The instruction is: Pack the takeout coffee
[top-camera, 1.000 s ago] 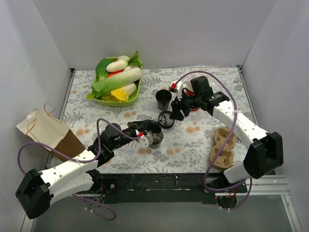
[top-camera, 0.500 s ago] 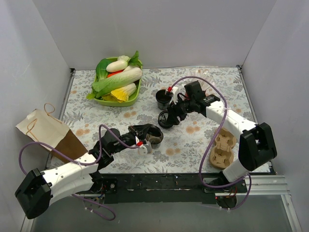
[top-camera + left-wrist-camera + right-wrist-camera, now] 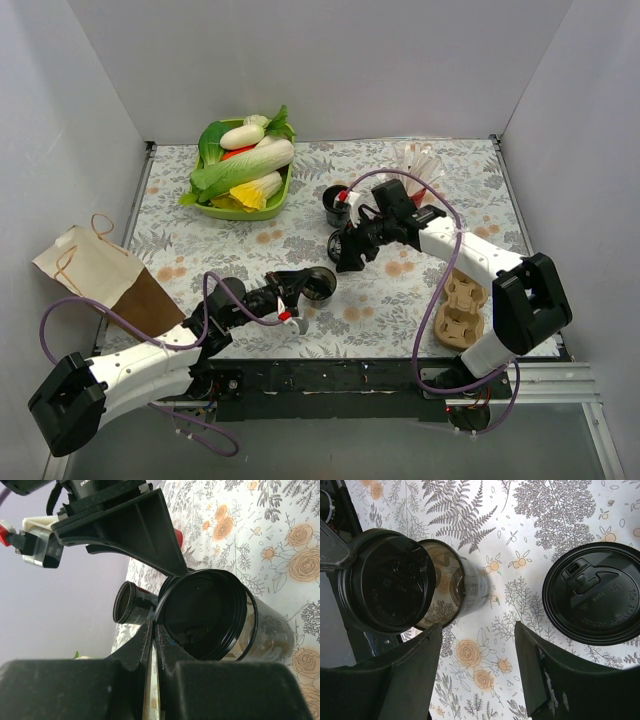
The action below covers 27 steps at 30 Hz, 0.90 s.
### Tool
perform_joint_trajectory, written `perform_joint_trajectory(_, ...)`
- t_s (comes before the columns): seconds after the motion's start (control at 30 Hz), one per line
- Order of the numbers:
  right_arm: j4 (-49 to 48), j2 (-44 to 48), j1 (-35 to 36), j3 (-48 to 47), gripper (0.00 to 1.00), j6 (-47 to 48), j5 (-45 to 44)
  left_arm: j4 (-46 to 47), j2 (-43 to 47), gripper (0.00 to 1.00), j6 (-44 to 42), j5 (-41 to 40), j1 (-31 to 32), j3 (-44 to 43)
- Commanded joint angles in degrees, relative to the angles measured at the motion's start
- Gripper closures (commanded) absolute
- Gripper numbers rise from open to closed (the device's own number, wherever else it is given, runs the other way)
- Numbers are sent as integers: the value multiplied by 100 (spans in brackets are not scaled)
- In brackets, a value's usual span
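Observation:
My left gripper is shut on the rim of a round black sip lid and holds it tilted, partly over the mouth of a dark see-through cup that stands on the floral mat. The same lid and cup show in the right wrist view. My right gripper is open and empty, well above the mat between that cup and a second black lid lying flat. A lidless black cup stands behind. In the left wrist view, my left gripper pinches the lid's edge.
A red cup of white sticks stands at the back right. A tan pulp carrier lies at the front right. A green tray of vegetables sits at the back left. A paper bag lies off the mat's left edge.
My right gripper has swung forward and left, down toward the mat, uncovering the red cup. My left gripper has drawn back a little with the lid still in it.

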State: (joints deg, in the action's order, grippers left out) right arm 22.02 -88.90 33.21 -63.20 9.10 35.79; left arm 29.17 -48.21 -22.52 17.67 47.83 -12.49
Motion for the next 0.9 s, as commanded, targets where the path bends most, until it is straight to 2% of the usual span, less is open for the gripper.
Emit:
perform_joint_trajectory(0.0, -207, -57, 115, -122, 32, -75, 139, 344, 39, 100, -112, 105, 51, 45)
perform_joint_trajectory(0.87, -189, -716, 274, -500, 31, -119, -178, -148, 382, 98, -59, 492, 51, 159)
